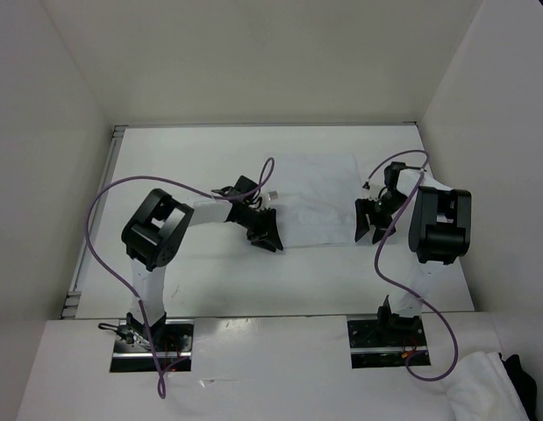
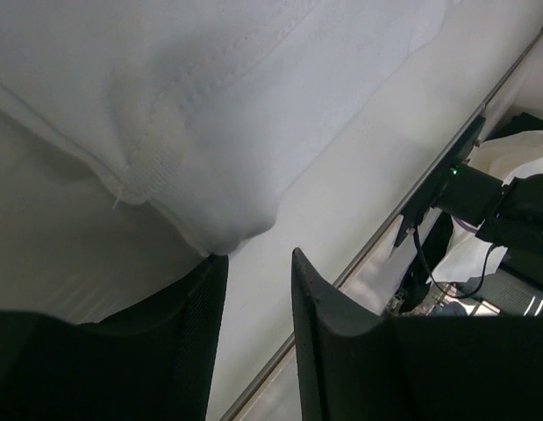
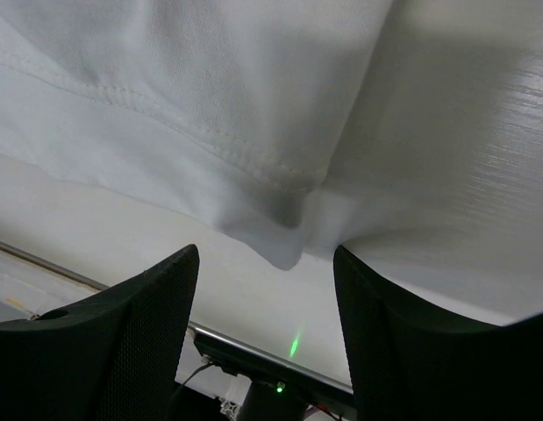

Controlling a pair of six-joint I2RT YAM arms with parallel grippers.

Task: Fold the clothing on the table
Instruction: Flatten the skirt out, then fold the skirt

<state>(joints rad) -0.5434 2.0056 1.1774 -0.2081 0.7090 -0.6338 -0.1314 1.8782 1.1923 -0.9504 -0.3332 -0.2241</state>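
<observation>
Clothing [image 1: 317, 197] on table [image 1: 192, 149], between left pincer [image 1: 267, 235] and right pincer [image 1: 369, 226].

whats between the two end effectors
The clothing fills that stretch, with the left end effector and right end effector at its near corners; the top view shows it.

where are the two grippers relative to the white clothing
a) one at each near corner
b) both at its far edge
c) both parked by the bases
a: the left gripper sits at the near left corner of the clothing, the right gripper at its near right corner.
</observation>
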